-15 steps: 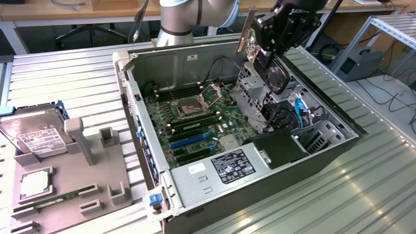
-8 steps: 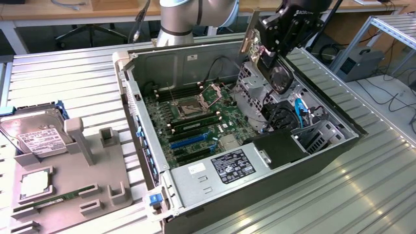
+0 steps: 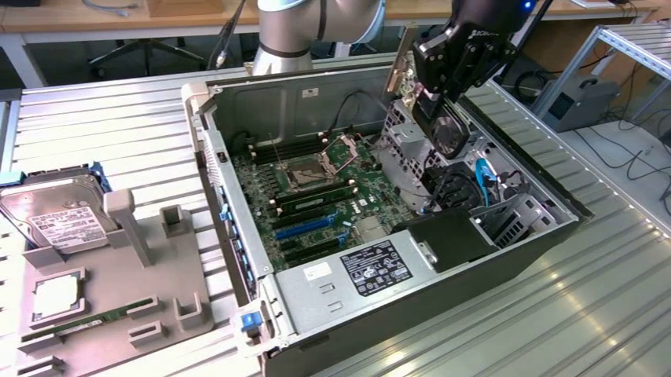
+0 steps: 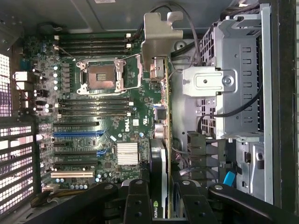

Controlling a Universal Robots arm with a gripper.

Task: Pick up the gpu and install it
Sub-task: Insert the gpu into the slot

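Claw [image 3: 435, 98] partly closed, clamped on the gpu [image 3: 449, 129]. In the wrist view one finger [image 4: 138, 196] sits on each side of the card [image 4: 159, 158], which is seen edge-on. Card is held upright and off the board, above the case [image 3: 225, 181] on its drive-cage [image 3: 411, 153] side. The black fan face shows just below the claw, and the silver bracket [image 3: 398, 67] sticks out past the case's far wall. In the wrist view the bracket [image 4: 156, 37] hangs over the edge of the motherboard [image 4: 117, 121], next to the cage [image 4: 233, 70].

Case lies on its side, panel off, on a ribbed aluminium table [image 3: 587, 314]. Behind the case: arm base [image 3: 285, 31], a wooden desk [image 3: 63, 16] and a chair base [image 3: 147, 51]. Beyond the case at the exterior view's right is a metal frame rack [image 3: 629, 47].

Count:
- 1 case, 1 motherboard [image 3: 314, 196], 1 empty CPU socket [image 3: 309, 173], 1 power supply [image 3: 357, 275].
- 1 grey fixture tray [image 3: 137, 267] beside the case on the exterior view's left, holding 1 hard drive [image 3: 58, 216], 1 square silver chip [image 3: 55, 297] and 1 memory stick [image 3: 78, 323].
- 1 gpu, in the claw.
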